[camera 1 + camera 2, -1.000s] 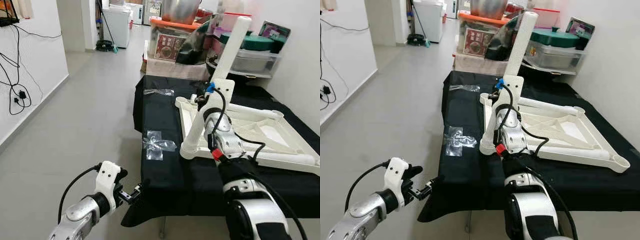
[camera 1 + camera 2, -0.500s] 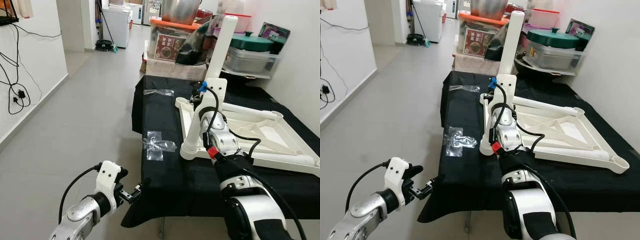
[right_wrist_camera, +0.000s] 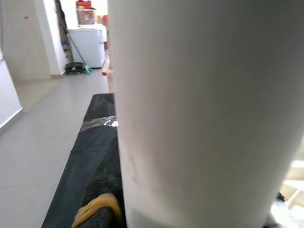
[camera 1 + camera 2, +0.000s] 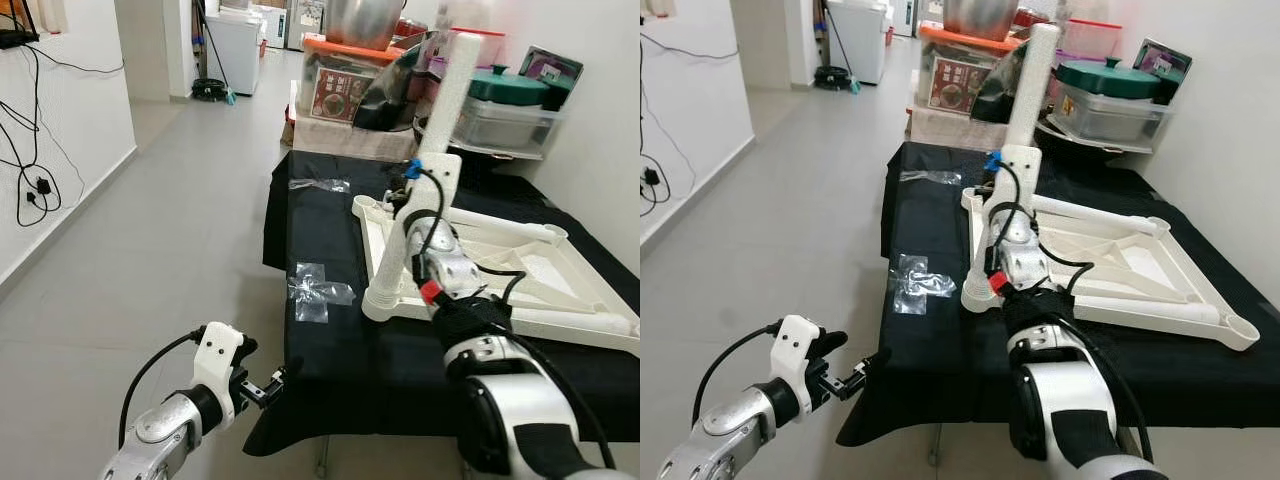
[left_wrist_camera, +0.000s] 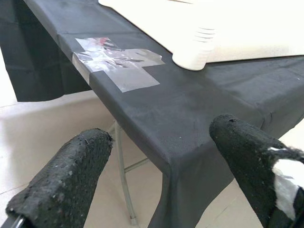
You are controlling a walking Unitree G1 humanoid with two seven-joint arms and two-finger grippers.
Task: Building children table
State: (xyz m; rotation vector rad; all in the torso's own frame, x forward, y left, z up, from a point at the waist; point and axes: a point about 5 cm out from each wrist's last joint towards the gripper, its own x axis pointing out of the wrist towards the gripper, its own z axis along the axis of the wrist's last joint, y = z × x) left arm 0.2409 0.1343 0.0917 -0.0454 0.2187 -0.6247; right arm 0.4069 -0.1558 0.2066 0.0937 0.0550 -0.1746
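Observation:
A white children's table (image 4: 520, 262) lies upside down on a table draped in black cloth (image 4: 330, 340). My right gripper (image 4: 424, 188) is shut on a white table leg (image 4: 452, 90), holding it almost upright above the near left part of the frame. In the right wrist view the leg (image 3: 199, 114) presses against one black finger (image 3: 102, 190). An empty corner socket (image 4: 380, 300) of the frame sits at the front right. My left gripper (image 4: 268, 382) hangs open and empty, low beside the cloth's front left corner (image 5: 175, 156).
Two patches of clear tape are stuck on the cloth, one (image 4: 318, 292) near the frame's front left corner, one (image 4: 320, 185) farther back. Storage boxes and a pot (image 4: 350, 85) crowd the far end. Open grey floor (image 4: 170, 230) runs along the left, with cables on the wall (image 4: 35, 185).
The leg in my right gripper swung from leaning right to nearly upright, and the right arm shifted a little with it. My left arm stayed put.

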